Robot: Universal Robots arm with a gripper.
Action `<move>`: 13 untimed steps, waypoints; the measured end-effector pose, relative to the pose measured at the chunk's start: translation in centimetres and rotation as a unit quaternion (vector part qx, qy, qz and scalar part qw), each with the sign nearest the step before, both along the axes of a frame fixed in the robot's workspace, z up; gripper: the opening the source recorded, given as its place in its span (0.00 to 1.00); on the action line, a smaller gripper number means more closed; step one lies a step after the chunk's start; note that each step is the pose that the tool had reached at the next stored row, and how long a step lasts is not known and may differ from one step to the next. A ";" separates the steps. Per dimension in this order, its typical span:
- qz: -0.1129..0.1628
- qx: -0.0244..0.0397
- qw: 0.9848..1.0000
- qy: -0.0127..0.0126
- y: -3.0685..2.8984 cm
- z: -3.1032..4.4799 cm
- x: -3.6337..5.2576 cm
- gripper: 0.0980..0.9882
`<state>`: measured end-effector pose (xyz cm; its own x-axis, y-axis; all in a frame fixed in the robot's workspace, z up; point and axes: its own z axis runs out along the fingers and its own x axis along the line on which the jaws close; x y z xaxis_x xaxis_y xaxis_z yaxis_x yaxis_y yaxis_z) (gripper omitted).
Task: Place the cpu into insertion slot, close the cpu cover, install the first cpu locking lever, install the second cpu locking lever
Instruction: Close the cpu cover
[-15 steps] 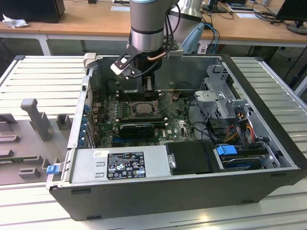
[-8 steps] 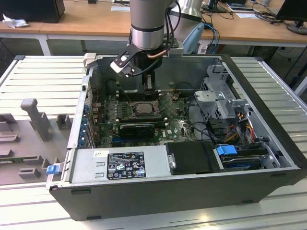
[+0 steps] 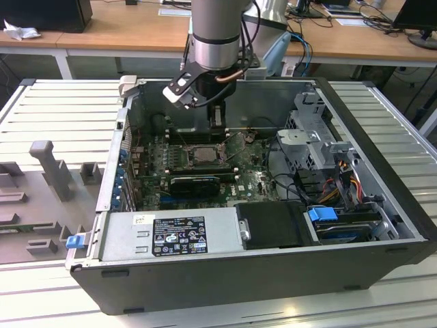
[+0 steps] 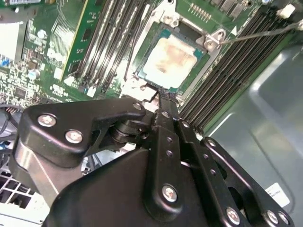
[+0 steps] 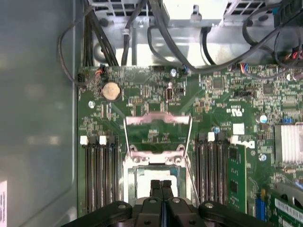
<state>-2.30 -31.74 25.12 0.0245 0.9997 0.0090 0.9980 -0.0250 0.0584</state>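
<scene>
Pinched shut on nothing, the end effector (image 4: pixel 163 98) hangs with its tips at the rim of the slot (image 4: pixel 202 56) (just left of centre in the exterior view), where the cpu (image 4: pixel 170 59) sits and the cover (image 5: pixel 157 120) stands open, so a skewed push might scrape or unseat it.

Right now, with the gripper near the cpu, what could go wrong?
The shut gripper hangs close at the edge of the cpu; a push down might scratch or shift it. The thin lever stands free beside it and may catch the gripper.
</scene>
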 end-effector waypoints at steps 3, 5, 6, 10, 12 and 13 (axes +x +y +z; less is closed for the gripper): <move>0.000 0.000 1.000 0.000 0.00 0.00 0.33 0.01; 0.000 0.000 1.000 0.000 0.00 0.00 0.44 0.01; 0.000 0.000 1.000 0.000 0.00 0.00 0.55 0.01; 0.000 0.000 1.000 0.000 0.00 0.00 1.02 0.01; 0.000 0.000 1.000 0.000 0.00 0.00 1.14 0.01; 0.000 0.000 1.000 0.000 0.00 0.00 1.21 0.01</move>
